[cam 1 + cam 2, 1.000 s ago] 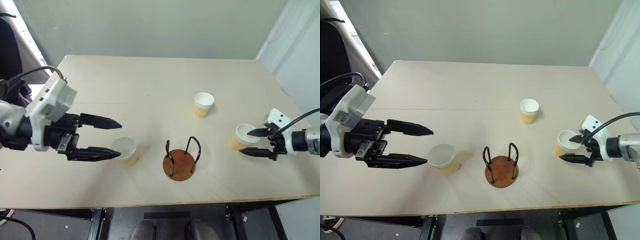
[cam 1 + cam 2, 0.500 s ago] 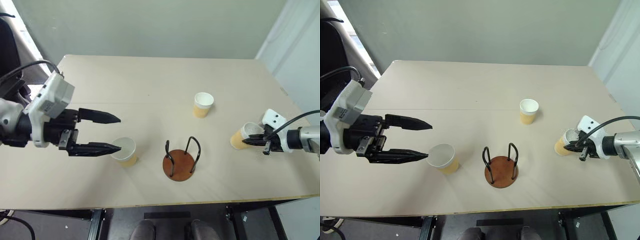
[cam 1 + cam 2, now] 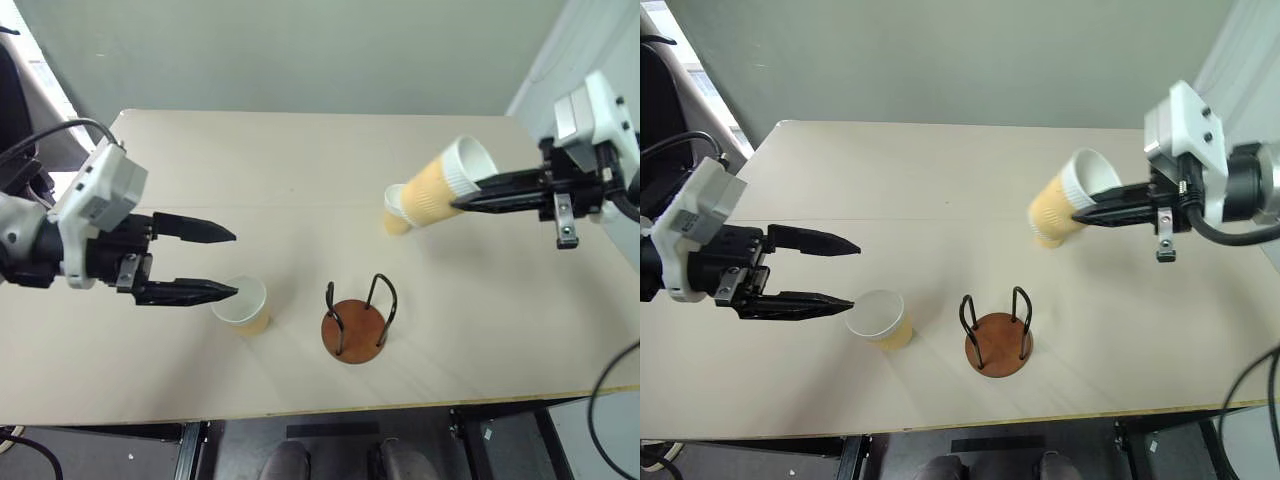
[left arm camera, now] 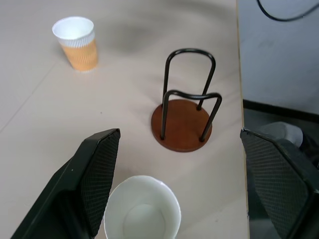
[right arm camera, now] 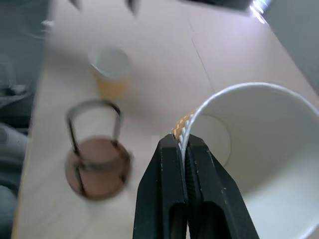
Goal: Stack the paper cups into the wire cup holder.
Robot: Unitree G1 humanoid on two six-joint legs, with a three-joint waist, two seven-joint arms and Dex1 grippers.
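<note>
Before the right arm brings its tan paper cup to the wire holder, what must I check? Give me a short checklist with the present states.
1. Right gripper pinching the rim of the lifted tan paper cup: ok.
2. Lifted cup upright: not ok, it is tilted.
3. Black wire cup holder on its round wooden base upright and empty: ok.
4. Left gripper apart from the holder: ok, open beside the near cup.
5. Far cup standing upright: ok.

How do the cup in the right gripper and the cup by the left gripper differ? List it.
The held cup hangs tilted in the air; the near cup stands upright on the table. The right gripper is shut on the held cup's rim; the left gripper is open beside the near cup. Both are tan-orange with white rims.
</note>
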